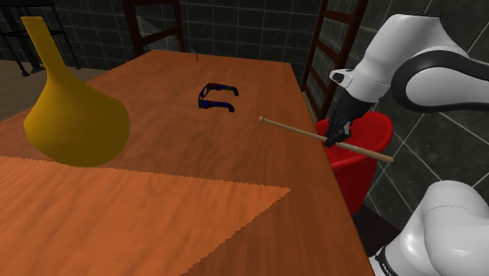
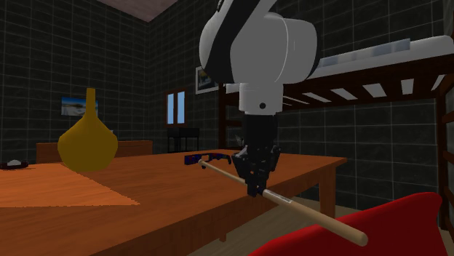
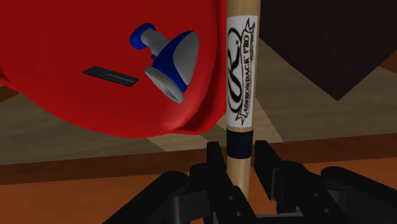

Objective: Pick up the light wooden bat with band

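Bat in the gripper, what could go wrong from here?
The gripper clasps the bat on a narrow part by its dark band, so the thick end could sag or twist in the grip. That end hangs over the red container and might knock it. The thin end points toward the blue glasses; a low swing could sweep them.

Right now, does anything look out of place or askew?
Only the bat: clasped in the gripper, it slants with its thick end sticking past the table edge, over the red tub. Nothing looks spilled or damaged.
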`<state>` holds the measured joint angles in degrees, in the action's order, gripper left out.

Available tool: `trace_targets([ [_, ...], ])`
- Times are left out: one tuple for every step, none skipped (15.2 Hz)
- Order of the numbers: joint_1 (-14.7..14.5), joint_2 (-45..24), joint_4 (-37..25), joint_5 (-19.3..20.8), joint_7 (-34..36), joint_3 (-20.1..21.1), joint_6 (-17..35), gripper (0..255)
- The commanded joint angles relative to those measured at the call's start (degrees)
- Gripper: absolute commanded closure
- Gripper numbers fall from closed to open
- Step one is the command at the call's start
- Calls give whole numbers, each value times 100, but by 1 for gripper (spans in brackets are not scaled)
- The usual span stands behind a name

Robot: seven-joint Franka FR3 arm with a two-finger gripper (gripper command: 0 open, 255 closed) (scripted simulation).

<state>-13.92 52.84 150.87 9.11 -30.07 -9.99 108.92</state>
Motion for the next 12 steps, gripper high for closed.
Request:
trace_targets([
  [8, -16, 16, 18, 1, -9, 4, 255],
  [14, 11, 48, 15, 5, -1, 8, 255],
  [10, 5, -31, 3, 1, 10, -65, 255],
  [4, -2, -111, -7, -1, 19, -138, 255],
  [-1, -13, -193, -17, -4, 28, -209, 255],
  [-7, -23, -275, -27, -6, 37, -281, 255],
  [-12, -35, -358, -37, -9, 46, -352, 255],
  [-17, -48, -442, -46, -12, 55, -422, 255],
  [-23, -62, -526, -56, -14, 63, -492, 255],
  [-28, -77, -611, -65, -17, 71, -562, 255],
  [-33, -94, -696, -74, -20, 79, -631, 255],
  [-38, -111, -783, -82, -23, 87, -700, 255],
])
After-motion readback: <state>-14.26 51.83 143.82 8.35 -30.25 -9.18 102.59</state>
